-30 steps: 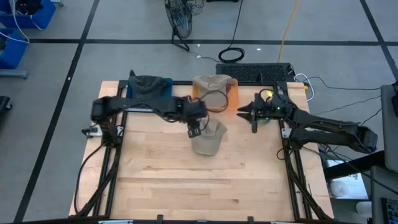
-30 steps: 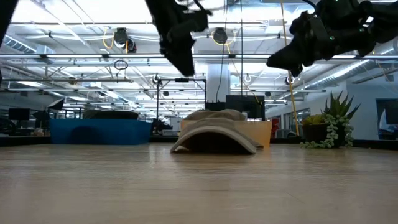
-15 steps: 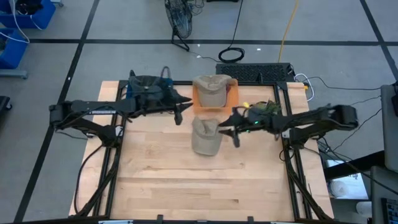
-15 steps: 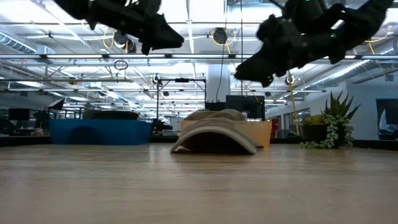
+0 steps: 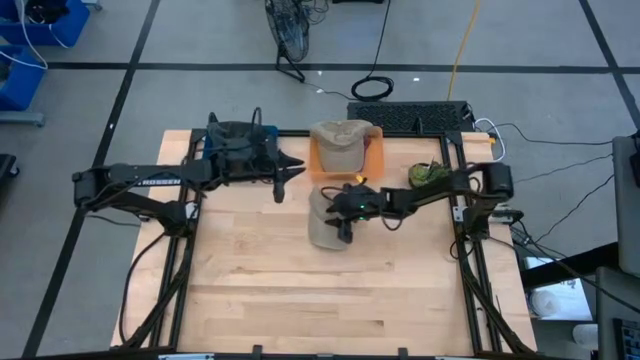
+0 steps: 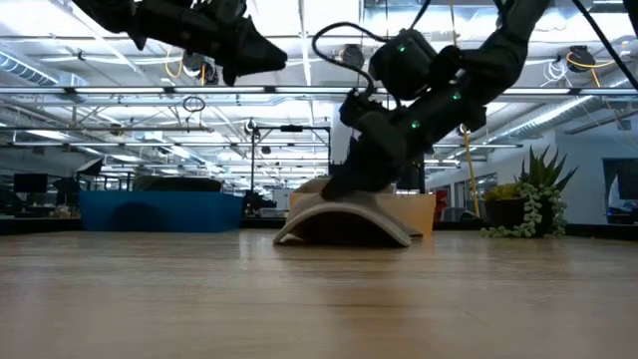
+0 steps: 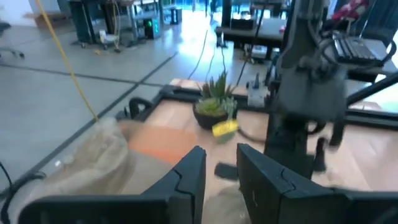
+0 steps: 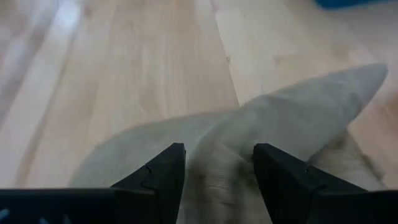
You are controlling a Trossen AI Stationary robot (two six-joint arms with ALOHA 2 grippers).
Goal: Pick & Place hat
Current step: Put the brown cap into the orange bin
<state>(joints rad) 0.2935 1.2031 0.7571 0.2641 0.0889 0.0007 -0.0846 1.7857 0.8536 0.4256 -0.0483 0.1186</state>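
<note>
A beige cap point(image 5: 326, 228) lies crown up on the wooden table, its brim edges point(image 6: 344, 221) resting on the board. My right gripper point(image 5: 345, 213) reaches in from the table's right and is low over the cap's crown, open. In the right wrist view its fingers point(image 8: 217, 165) stand on either side of a raised ridge of the crown point(image 8: 298, 118). My left gripper point(image 5: 285, 172) hangs high above the table near the far left, beside the blue bin, open by a narrow gap point(image 7: 221, 165) and holding nothing. My right gripper is open over the top of the cap's crown point(image 8: 224, 140), slanting down from the table's right. A ridge of the cloth stands between the two fingers. Whether the fingers touch the cloth I cannot tell. The cap lies flat on the table.
At the far edge an orange bin point(image 5: 375, 150) carries a second beige hat point(image 5: 340, 140), and a blue bin point(image 5: 208, 140) carries a dark hat point(image 5: 235, 135). A small potted plant point(image 5: 425, 175) stands at the far right. The near half of the board point(image 5: 320, 300) is bare wood.
My left gripper has left the cap, rising and drawing back toward the far left by the blue bin. My right gripper has swung from the right side toward the table's left and come down onto the cap's crown. The cap stays on the table.
</note>
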